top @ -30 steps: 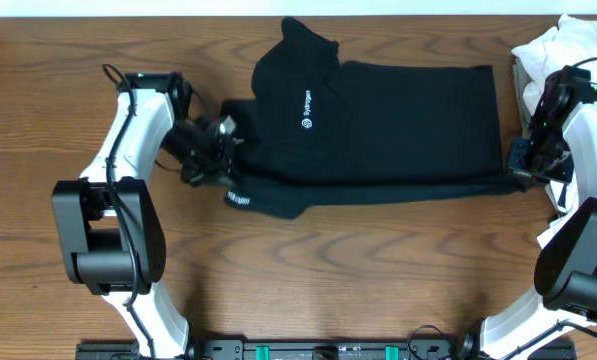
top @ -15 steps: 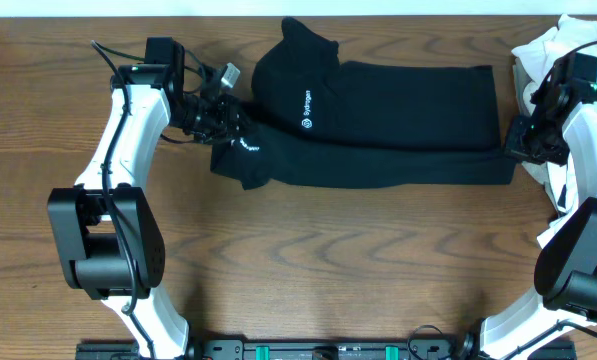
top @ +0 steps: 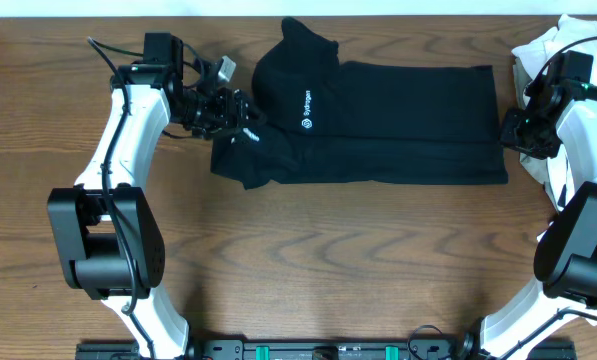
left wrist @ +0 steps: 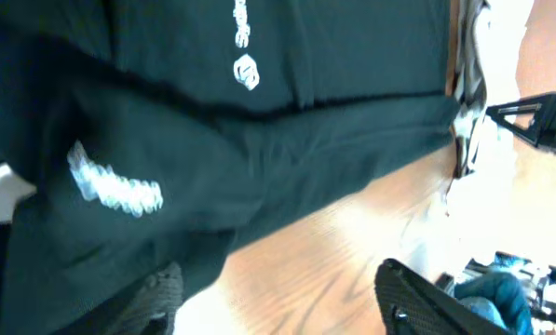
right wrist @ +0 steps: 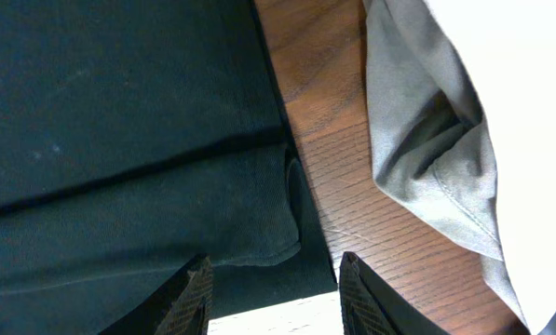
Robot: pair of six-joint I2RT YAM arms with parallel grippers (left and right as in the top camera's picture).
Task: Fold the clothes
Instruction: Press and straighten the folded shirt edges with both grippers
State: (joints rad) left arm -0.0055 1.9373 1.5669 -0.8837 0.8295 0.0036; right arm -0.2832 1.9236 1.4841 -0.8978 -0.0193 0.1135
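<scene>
Black shirt (top: 378, 125) flat on counter (top: 328, 260), long side running left-right, logo facing up; left hand (top: 240, 108) over shirt's left end, fingers spread, nothing pinched; right hand (top: 510, 130) at right hem corner, fingers spread too; white pile (top: 553, 45) at far-right edge.

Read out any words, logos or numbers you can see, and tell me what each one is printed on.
Black fabric garment, chest: small white round logo with a short white word beside it; it ends in "ydrogen", first letter too small to read for sure.
Same garment, lower fold in the left wrist view: white lettering; blurred, unreadable.
No other text, numbers or signs visible.
</scene>
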